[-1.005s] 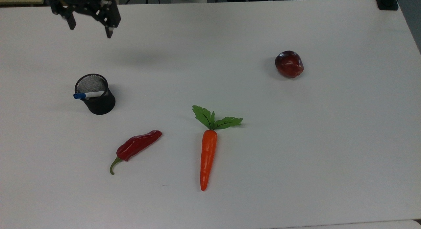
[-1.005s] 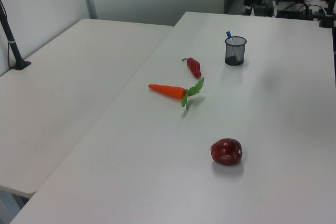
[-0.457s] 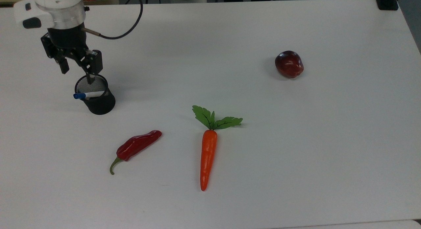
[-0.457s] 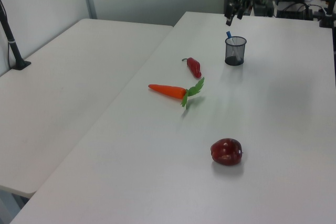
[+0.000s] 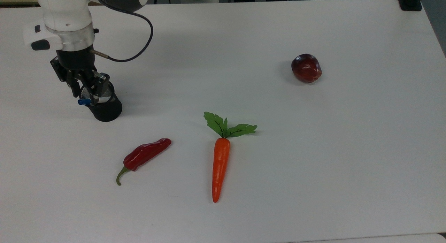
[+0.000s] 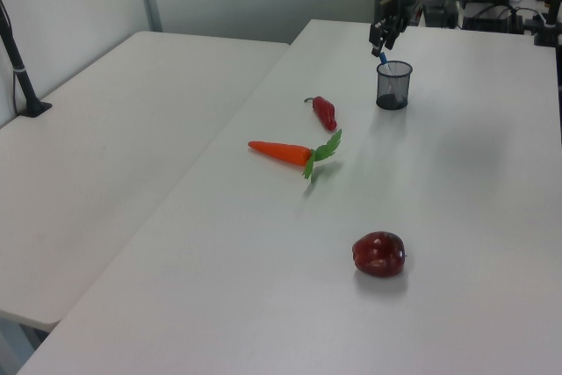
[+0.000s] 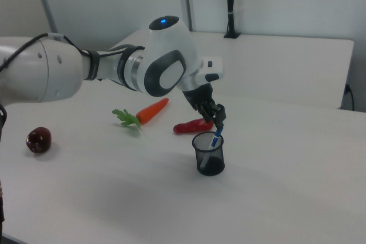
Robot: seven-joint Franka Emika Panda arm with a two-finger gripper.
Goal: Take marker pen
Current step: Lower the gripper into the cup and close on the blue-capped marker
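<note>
The robot's hand (image 5: 85, 93) hangs over the black mesh pen cup (image 5: 104, 110) near the far-left corner of the worktop (image 5: 244, 44) as the top view frames it, its two fingers apart and set to either side of the marker pen's (image 5: 83, 102) blue cap. The marker pen stands in the cup, leaning against the rim, so its long axis runs up and out toward the top view's left, the blue cap poking past the rim while the white barrel drops into the mesh below. In the right view the cap end (image 7: 216, 138) sits directly beneath the hand (image 7: 218, 118), just apart from the fingertips, and the left view shows the same stack: hand (image 6: 383, 39) above, blue tip (image 6: 383, 58) at the cup's (image 6: 393, 85) far-left rim. Any closing move, by this look, turns on the fingers meeting the slanted barrel squarely just under the cap. A red chilli (image 5: 144, 156), a carrot (image 5: 220, 166) and a dark red apple (image 5: 306, 68) lie well apart toward the worktop's middle and right. No readable writing or brand appears on the pen, cup or arm.
</note>
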